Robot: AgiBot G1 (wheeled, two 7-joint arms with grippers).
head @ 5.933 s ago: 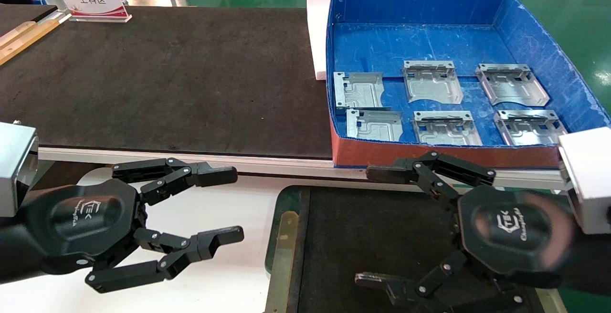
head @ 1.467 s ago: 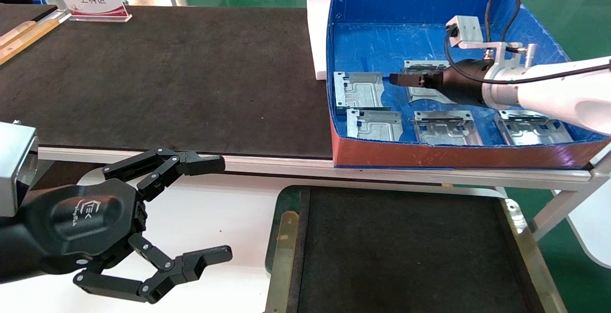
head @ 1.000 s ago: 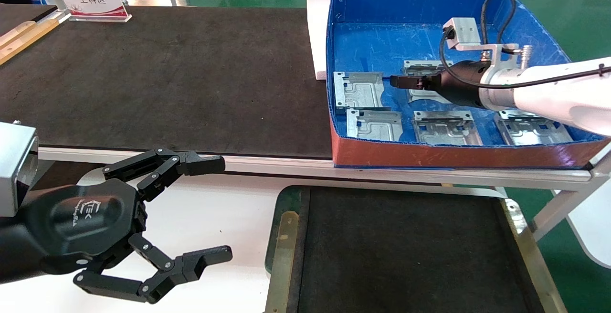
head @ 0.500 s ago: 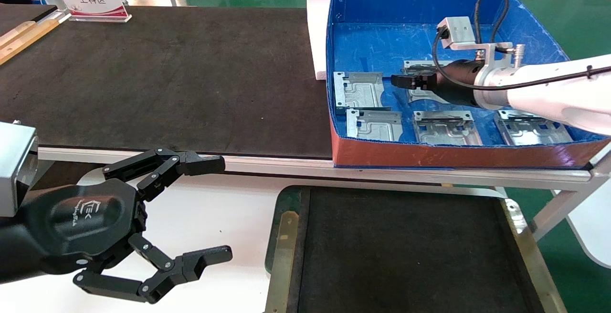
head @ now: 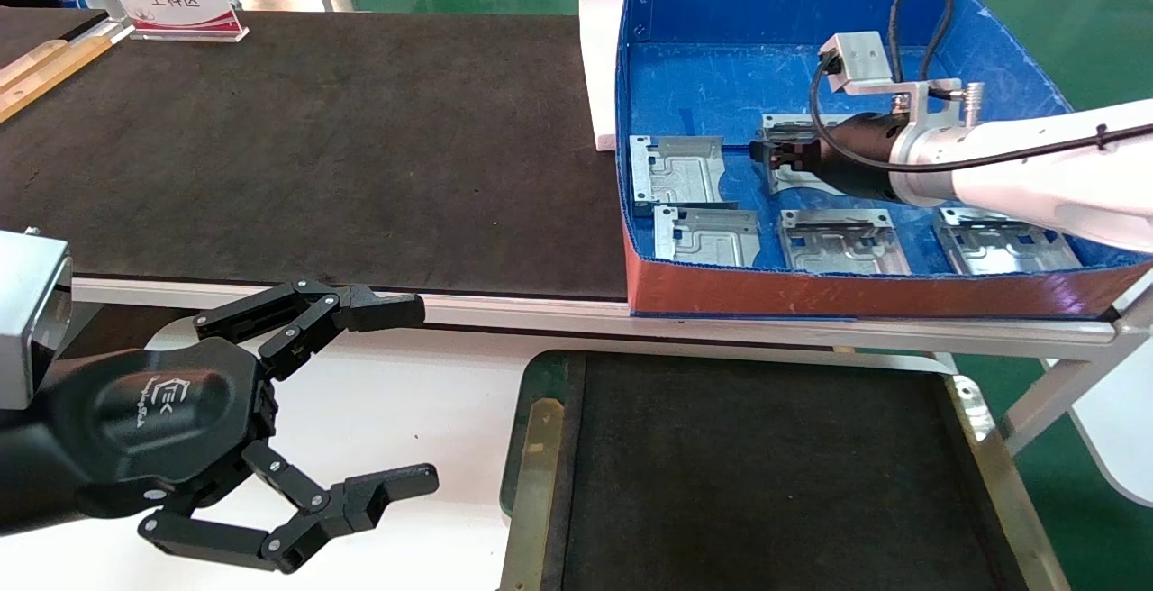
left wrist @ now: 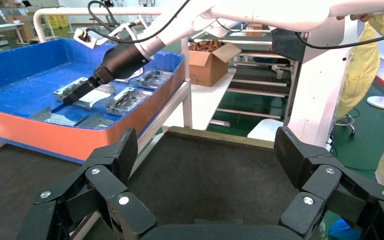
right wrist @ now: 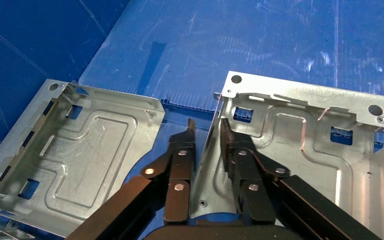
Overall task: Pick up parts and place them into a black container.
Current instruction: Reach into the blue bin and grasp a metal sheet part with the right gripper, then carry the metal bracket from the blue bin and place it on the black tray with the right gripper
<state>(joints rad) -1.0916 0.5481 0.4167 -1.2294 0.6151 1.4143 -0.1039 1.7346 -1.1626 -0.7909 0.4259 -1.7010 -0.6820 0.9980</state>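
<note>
Your right gripper (right wrist: 206, 131) sits low inside the blue box (head: 721, 14), its two fingers nearly closed on the raised side edge of one part (right wrist: 300, 150), one finger on each face of that bent wall; in the head view that gripped part (head: 793, 178) is the middle one of the box's far row, mostly hidden under the wrist; just beside it, toward the box's left wall, lies a second part (head: 677, 169) flat on the blue floor, apart from the fingers; three more parts lie along the box's red front wall, the left one (head: 704, 236), the middle one (head: 843, 242) and the right one (head: 1007, 243), separate from one another, but the left one touching the part behind it; the black container (head: 721, 474) stands below the box, on the near side of the box's red front, its dark felt floor bare and its brass strip (head: 533, 483) on the side away from the right arm; your left gripper (head: 396, 397) hangs with fingers spread wide, holding nothing, well clear of the box and just beside the container's brass-strip side, over a white surface (head: 423, 447)
</note>
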